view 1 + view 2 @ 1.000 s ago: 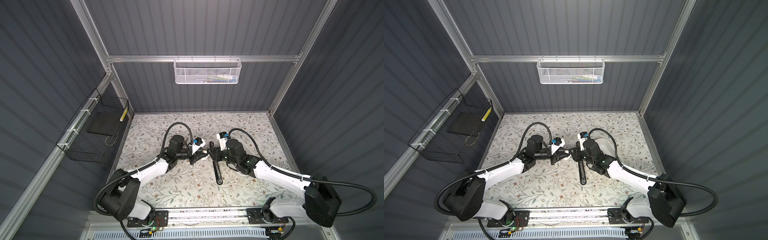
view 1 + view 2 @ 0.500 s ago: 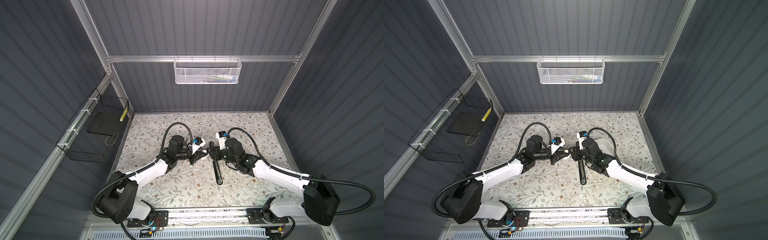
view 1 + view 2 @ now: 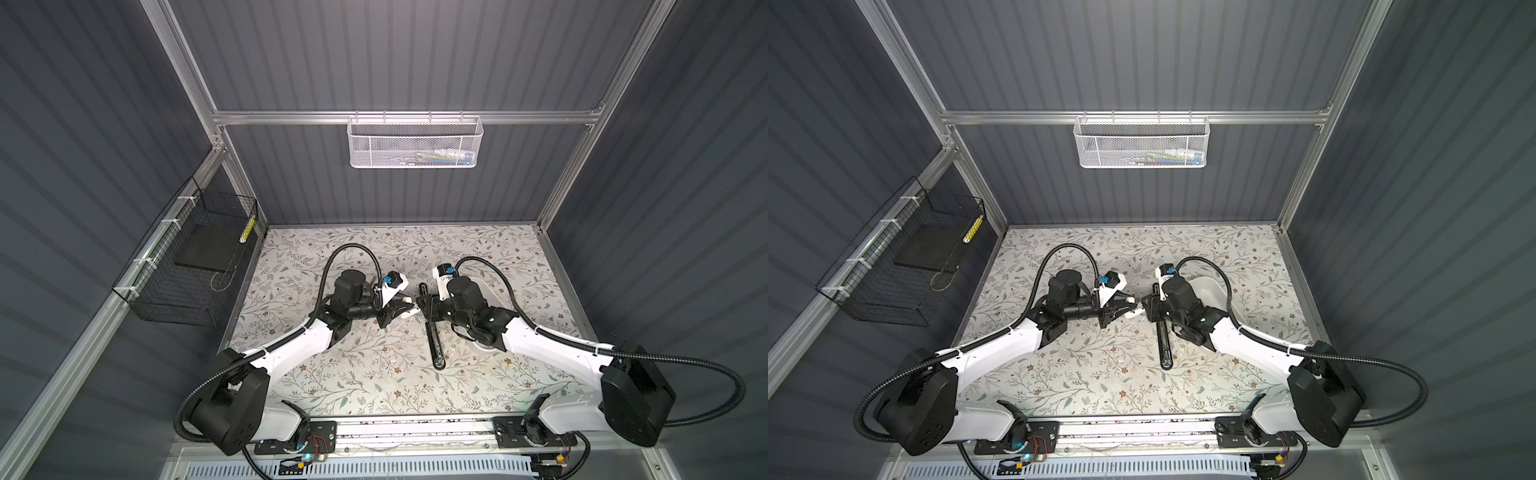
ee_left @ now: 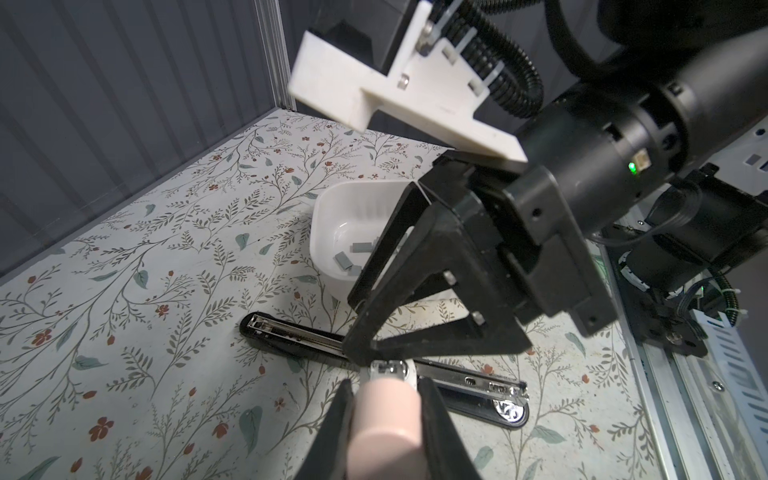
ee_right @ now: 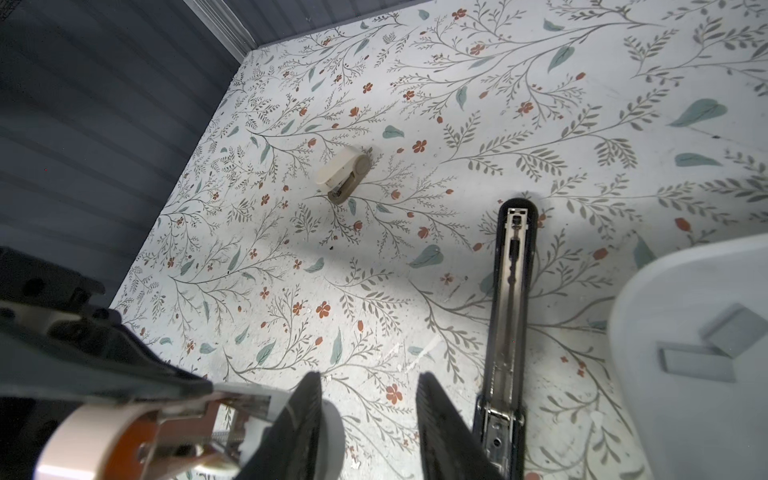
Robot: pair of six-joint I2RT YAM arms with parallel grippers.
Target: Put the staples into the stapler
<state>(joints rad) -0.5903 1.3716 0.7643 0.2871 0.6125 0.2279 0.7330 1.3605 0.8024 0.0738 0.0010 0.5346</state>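
The black stapler [image 3: 434, 345] [image 3: 1164, 345] lies opened flat on the floral table, its metal channel [image 5: 511, 291] [image 4: 465, 380] facing up. Several grey staples [image 4: 345, 262] [image 5: 698, 365] lie in a white tray [image 4: 328, 208] [image 3: 1208, 286] beside it. My left gripper [image 4: 385, 384] [image 3: 409, 309] is shut on a small pink-and-white stapler [image 4: 386, 419], held above the table. Tip to tip with it, my right gripper [image 5: 368, 386] [image 3: 1144, 307] stands open. Only table shows between its fingers, and one finger [image 5: 307, 399] rests against the small stapler's white end.
A small beige stapler [image 5: 343, 174] lies on the table toward the back left corner. A white mesh basket [image 3: 415, 143] hangs on the back wall and a black wire basket [image 3: 187, 266] on the left wall. Both arms meet at mid-table.
My right gripper has edged a little toward the left gripper and its jaws have narrowed slightly. The left gripper keeps its hold and has barely moved.
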